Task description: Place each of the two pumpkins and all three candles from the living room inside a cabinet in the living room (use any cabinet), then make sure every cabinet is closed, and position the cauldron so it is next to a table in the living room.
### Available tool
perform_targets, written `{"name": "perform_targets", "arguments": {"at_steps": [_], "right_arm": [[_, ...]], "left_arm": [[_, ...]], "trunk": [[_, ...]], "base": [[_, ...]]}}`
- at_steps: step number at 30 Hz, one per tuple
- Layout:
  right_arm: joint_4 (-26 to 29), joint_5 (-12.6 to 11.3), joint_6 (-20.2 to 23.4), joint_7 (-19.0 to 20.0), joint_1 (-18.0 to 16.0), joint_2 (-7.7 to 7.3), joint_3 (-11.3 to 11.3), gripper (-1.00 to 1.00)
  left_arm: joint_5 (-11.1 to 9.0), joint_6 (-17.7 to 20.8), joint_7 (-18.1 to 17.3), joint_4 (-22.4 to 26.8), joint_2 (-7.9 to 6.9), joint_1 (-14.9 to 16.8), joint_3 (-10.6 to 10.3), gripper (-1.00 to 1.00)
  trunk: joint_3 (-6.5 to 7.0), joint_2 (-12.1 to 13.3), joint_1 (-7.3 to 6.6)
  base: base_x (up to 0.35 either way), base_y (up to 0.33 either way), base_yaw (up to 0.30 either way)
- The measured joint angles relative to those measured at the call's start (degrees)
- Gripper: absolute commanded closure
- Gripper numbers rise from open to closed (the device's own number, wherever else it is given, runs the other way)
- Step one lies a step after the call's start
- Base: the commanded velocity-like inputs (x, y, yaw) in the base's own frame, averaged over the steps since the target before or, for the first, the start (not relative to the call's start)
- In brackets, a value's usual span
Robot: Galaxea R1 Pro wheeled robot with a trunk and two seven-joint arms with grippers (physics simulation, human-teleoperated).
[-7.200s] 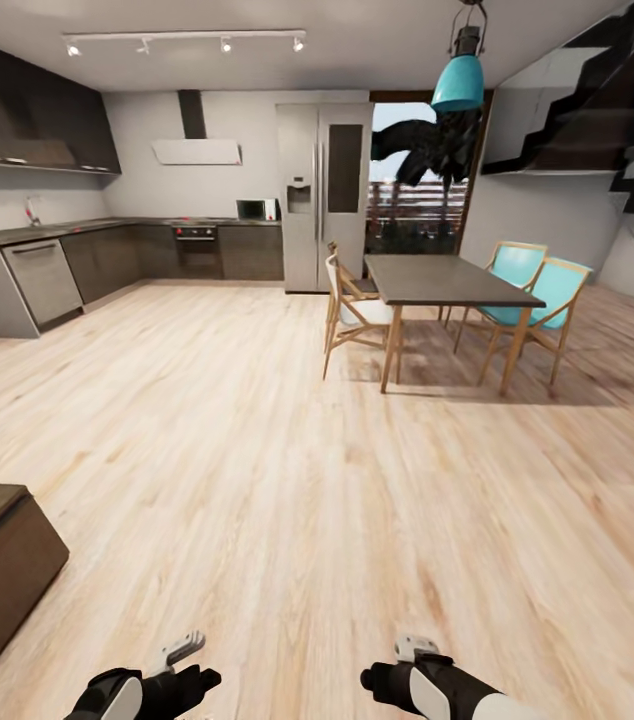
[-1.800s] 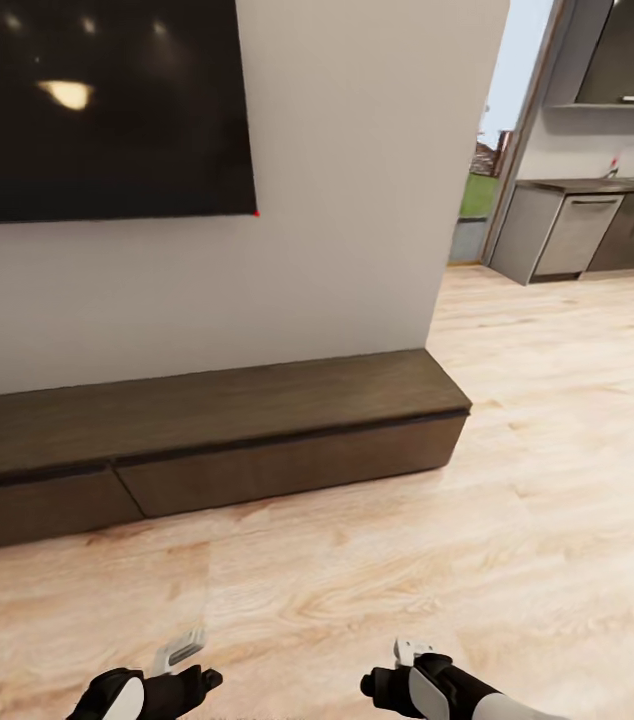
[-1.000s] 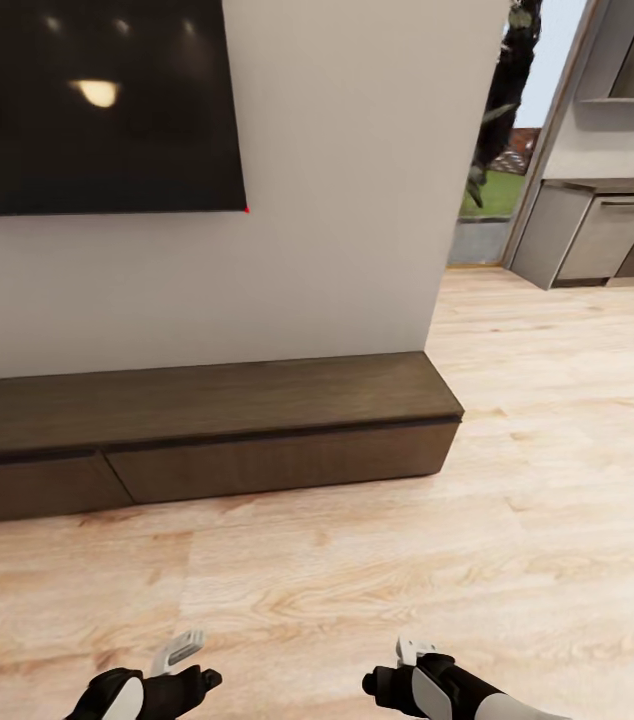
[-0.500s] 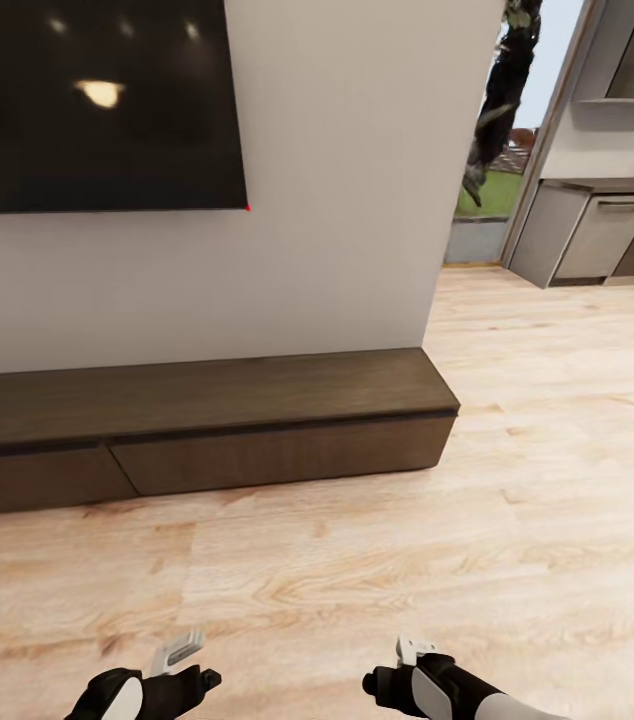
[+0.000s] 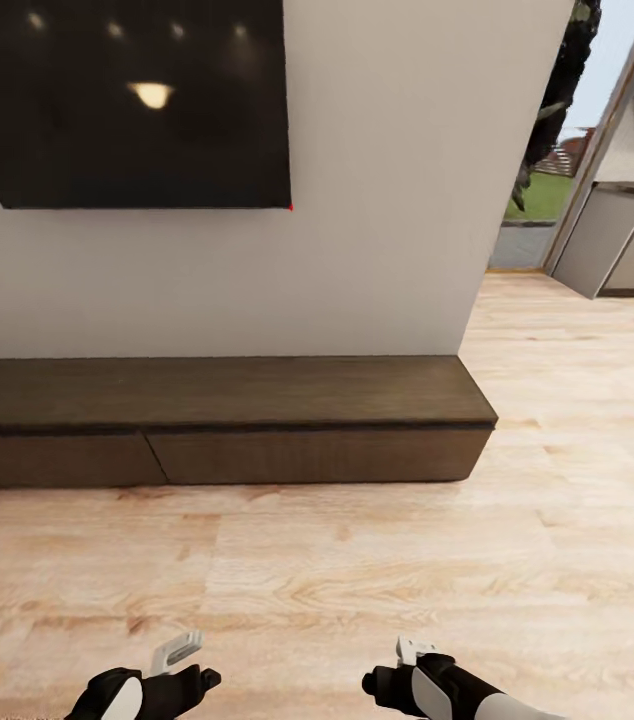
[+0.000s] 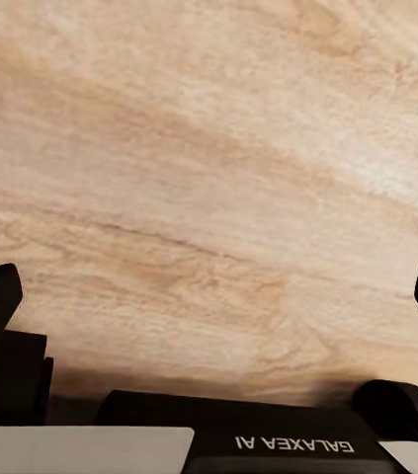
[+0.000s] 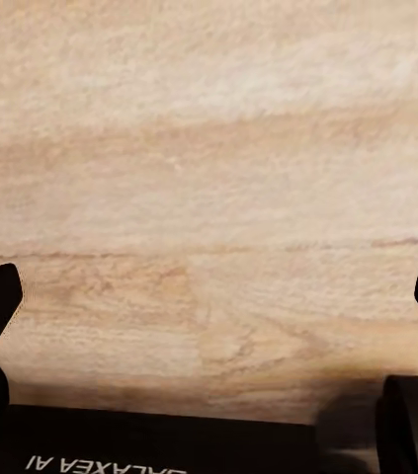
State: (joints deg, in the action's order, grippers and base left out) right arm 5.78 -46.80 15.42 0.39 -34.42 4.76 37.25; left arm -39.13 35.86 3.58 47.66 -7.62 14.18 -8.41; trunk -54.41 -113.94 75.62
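Your left gripper (image 6: 209, 296) has its jaws spread wide, the two dark fingertips sitting at opposite edges of its wrist view with nothing but light wood-plank floor (image 6: 218, 168) between them. Your right gripper (image 7: 209, 286) is the same: jaws fully apart, empty, bare floor planks between the tips. In the head view both grippers, left (image 5: 179, 652) and right (image 5: 409, 652), hang low and close to the trunk, well apart from each other, pointing forward over the floor and touching nothing.

Ahead of both sets of jaws, across a stretch of bare planks, lies the cabinet (image 5: 217, 420), the long low dark-brown console set against the off-white wall (image 5: 377, 200). It sits squarely in front of your left gripper and runs on to the left past the frame edge; its right end stops a little beyond the line of your right gripper. Its drawer fronts are flush and shut, with one seam between two fronts visible forward and slightly left of the left jaws. The top of it is bare wood.

Above the cabinet, on the wall, hangs the black TV (image 5: 127, 100), with ceiling lights mirrored in it. Farther off, forward and to the right of your right jaws, the wall ends at an opening with a grey kitchen unit (image 5: 627, 250) beyond it.
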Motion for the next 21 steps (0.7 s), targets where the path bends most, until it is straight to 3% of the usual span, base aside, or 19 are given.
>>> {"name": "perform_targets", "arguments": {"at_steps": [4, 6, 9, 11, 13, 16, 17, 21], "right_arm": [[0.01, -0.2, -7.17, 0.21, 0.0, -0.04, -0.22, -1.0], [0.02, -1.6, -10.24, 2.2, 0.0, -0.14, -1.56, -1.0], [0.04, -5.76, -11.91, 10.77, 0.0, -0.78, -5.53, -1.0], [0.01, -8.79, -12.25, 17.65, -0.01, -3.27, -7.99, -1.0], [-0.06, -12.79, -12.52, 23.45, -0.03, -6.14, -10.81, -1.0], [-0.04, -20.05, -13.51, 30.63, -0.01, -8.22, -15.57, -1.0], [-0.05, -20.5, -13.87, 31.04, 0.0, -8.29, -15.81, -1.0], [-0.02, -22.57, -18.96, 32.84, 0.0, -8.61, -16.71, -1.0]], "left_arm": [[-0.51, 0.09, -0.54, 0.25, -0.33, -0.01, 0.06, -1.0], [-0.72, 0.49, -0.83, 1.28, -0.46, 0.01, 0.06, -1.0], [-1.16, 2.65, -1.0, 7.07, -1.48, 0.09, 0.58, -1.0], [-2.62, 8.53, -1.07, 13.52, -2.74, 0.13, 1.92, -1.0], [-5.84, 15.86, -1.04, 20.42, -3.62, 0.17, 5.08, -1.0], [-13.5, 20.12, -0.97, 28.86, -4.87, 0.24, 9.98, -1.0], [-14.36, 20.32, -0.97, 29.37, -5.1, 0.25, 10.24, -1.0], [-24.02, 21.06, -0.97, 31.16, -6.66, 0.29, 10.8, -1.0]], "trunk": [[0.0, 0.0, 0.02], [0.0, 0.0, 0.02], [0.0, 0.0, 0.02], [0.0, 0.0, 0.02], [0.01, 0.0, 0.02], [0.0, 0.0, 0.02], [0.0, 0.0, 0.02], [0.0, 0.0, 0.02]], "base": [[0.062, 0.0, 0.282], [0.013, 0.0, 0.282], [0.004, 0.0, 0.282], [0.001, 0.0, 0.275], [0.001, 0.0, 0.161], [0.0, 0.0, 0.041], [0.0, 0.0, 0.013], [0.0, 0.0, 0.005]]}}
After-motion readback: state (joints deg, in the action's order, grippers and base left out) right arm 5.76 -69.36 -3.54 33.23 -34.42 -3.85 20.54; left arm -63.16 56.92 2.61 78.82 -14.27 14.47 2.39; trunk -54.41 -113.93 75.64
